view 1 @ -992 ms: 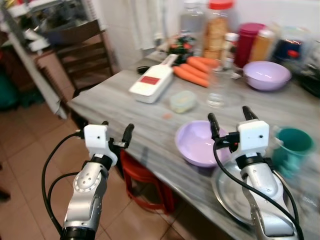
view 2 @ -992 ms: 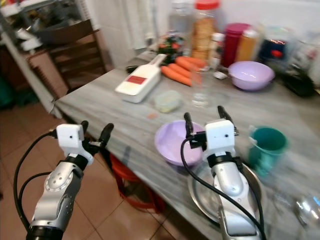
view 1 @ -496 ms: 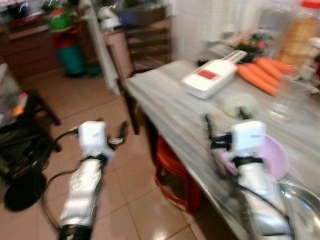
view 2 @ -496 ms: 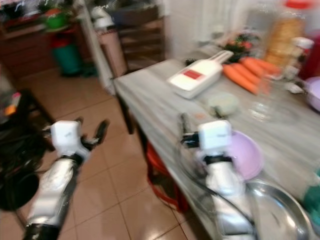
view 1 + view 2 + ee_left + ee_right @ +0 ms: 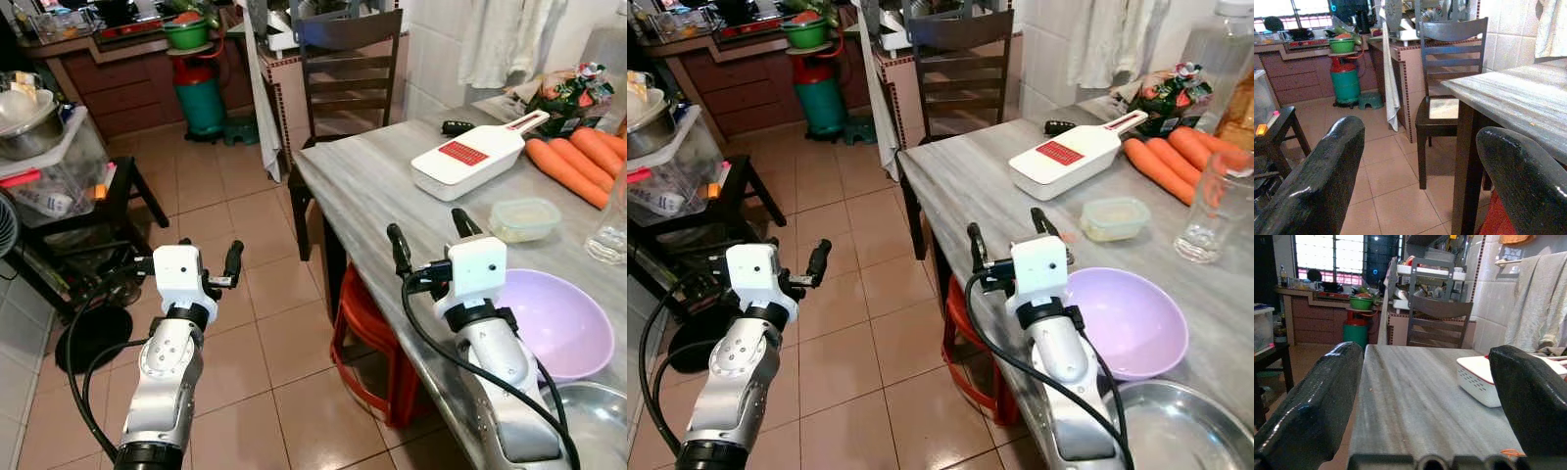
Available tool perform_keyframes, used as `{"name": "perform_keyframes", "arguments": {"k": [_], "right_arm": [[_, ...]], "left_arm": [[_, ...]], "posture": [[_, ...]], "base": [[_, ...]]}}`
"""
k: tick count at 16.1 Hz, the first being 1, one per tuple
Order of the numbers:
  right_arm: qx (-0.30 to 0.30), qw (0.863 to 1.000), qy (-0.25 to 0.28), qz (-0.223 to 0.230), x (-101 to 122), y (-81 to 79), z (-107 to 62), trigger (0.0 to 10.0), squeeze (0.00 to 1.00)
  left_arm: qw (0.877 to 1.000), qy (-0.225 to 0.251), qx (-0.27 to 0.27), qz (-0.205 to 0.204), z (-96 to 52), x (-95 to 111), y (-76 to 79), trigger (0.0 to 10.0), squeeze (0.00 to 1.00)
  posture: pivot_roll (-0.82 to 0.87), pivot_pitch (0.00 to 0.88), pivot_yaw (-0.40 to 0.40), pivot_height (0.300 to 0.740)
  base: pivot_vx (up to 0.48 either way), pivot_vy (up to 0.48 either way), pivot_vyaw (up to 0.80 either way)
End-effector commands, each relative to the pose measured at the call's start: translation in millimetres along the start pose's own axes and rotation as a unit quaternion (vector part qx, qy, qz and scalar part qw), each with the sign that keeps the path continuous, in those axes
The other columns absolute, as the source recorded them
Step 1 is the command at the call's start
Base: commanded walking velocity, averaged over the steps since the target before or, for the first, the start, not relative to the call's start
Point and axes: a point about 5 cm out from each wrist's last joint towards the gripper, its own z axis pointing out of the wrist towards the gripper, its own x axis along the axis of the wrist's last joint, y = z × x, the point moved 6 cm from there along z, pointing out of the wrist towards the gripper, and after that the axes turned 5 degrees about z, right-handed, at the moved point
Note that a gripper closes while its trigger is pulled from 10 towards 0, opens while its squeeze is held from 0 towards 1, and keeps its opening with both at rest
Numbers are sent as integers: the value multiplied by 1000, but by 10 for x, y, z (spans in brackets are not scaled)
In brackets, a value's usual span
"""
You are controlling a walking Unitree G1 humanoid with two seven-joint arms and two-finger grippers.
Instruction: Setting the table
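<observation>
Left eye view shows the right end effector (image 5: 428,236) spread apart over the table (image 5: 372,186) edge beside the purple bowl (image 5: 554,323), while the left end effector (image 5: 208,264), also spread, hangs above the floor (image 5: 245,225).

Four carrots (image 5: 1176,162) — one purple bowl (image 5: 1127,323), one glass (image 5: 1212,206), one chair (image 5: 963,69).

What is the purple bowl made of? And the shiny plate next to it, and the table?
The purple bowl looks like plastic: one flat pastel colour with a soft, dull sheen. The plate looks like metal, probably steel, since it is silvery and mirrors the light. The table has grey streaks like marble or stone, though it could be a printed surface.
</observation>
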Motion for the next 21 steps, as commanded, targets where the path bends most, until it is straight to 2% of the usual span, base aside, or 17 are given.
{"name": "perform_keyframes", "arguments": {"k": [1,9,17,19,21], "right_arm": [[6,1000,7,4,31,-31,33,10000,0],[15,1000,9,14,29,-70,40,10000,0],[27,999,7,27,-17,-96,72,10000,0],[31,999,8,30,-19,-94,109,10000,0],[32,999,8,32,-40,-121,162,10000,0]], "left_arm": [[1000,-1,8,8,14,-4,-51,10000,0],[1000,-2,15,17,38,-7,-69,10000,0],[999,-4,30,20,40,-44,-69,10000,0],[999,0,38,19,32,-26,-95,10000,0],[999,-5,47,22,10,-73,-162,10000,0]], "posture": [[-82,0,101,740],[-77,0,105,740],[-51,0,85,740],[-41,0,78,740],[-33,0,72,740]], "base": [[0,319,0],[0,473,51],[0,480,800],[0,480,778],[0,480,0]]}}
